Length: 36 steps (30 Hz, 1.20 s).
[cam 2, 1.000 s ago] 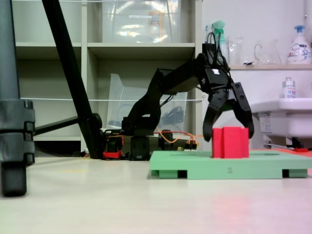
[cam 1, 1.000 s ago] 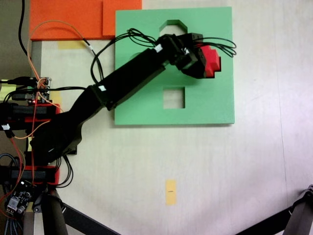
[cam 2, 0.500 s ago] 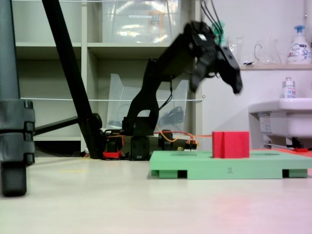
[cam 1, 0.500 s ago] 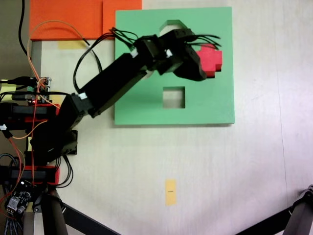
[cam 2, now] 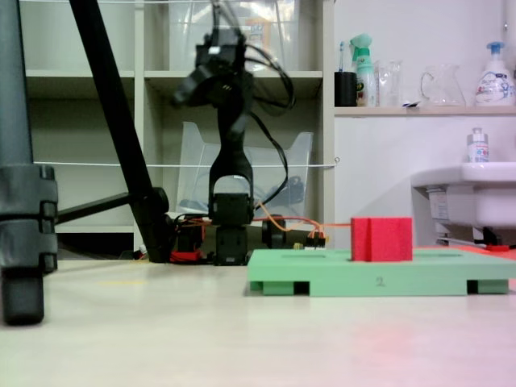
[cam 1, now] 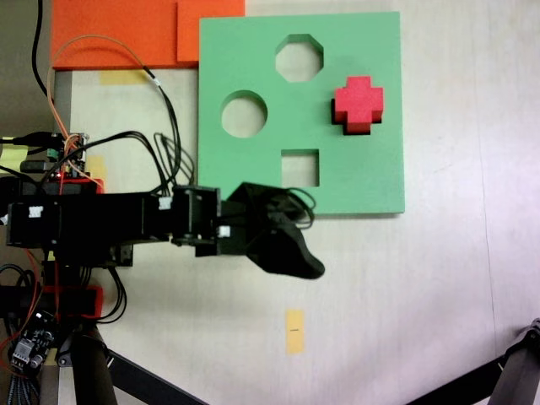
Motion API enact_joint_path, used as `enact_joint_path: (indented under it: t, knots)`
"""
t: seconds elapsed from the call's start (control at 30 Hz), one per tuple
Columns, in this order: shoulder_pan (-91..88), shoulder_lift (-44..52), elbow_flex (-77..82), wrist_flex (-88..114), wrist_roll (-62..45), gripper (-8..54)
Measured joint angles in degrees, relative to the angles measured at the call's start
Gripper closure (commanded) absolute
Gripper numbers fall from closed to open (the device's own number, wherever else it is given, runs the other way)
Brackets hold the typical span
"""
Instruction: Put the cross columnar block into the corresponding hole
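Observation:
The red cross columnar block (cam 1: 358,103) sits in the plus-shaped cutout at the right of the green foam board (cam 1: 253,51), filling it and hiding the cutout's outline. From the side, the block (cam 2: 381,239) stands upright, protruding above the board (cam 2: 322,278). My gripper (cam 1: 307,265) is off the board, past its near edge, well apart from the block and holding nothing. In a fixed view it is raised high above the arm's base (cam 2: 181,93). Its jaws show apart, partly open.
The board's octagonal (cam 1: 299,57), round (cam 1: 244,114) and square (cam 1: 300,168) cutouts lie open. Orange foam sheets (cam 1: 118,34) lie at top left, and a yellow tape mark (cam 1: 294,330) is on the table. Tripod legs (cam 1: 93,371) and cables crowd the left side.
The gripper let go of the red block, lifted off and swung back away from the board toward the base. The block stayed standing in the board.

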Motion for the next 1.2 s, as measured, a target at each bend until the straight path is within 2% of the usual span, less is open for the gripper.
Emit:
enact_joint_path:
  t: [0.1,0.17,0.23,0.5,0.67,0.77,1.2]
  knots:
    - [5.1,4.31,20.65,-24.43,-5.98,11.2]
    - [5.8,7.29,38.32,-47.02,-11.78,11.3]
    - [5.36,10.28,49.92,-58.71,-17.93,11.0]
    - [1.76,19.86,76.11,-61.7,-32.7,11.0]
    - [-0.53,22.59,80.33,-60.64,-40.08,10.3]
    - [-0.88,22.59,80.33,-53.88,-40.43,11.2]
    - [-0.88,22.59,80.42,-53.7,-40.34,11.1]
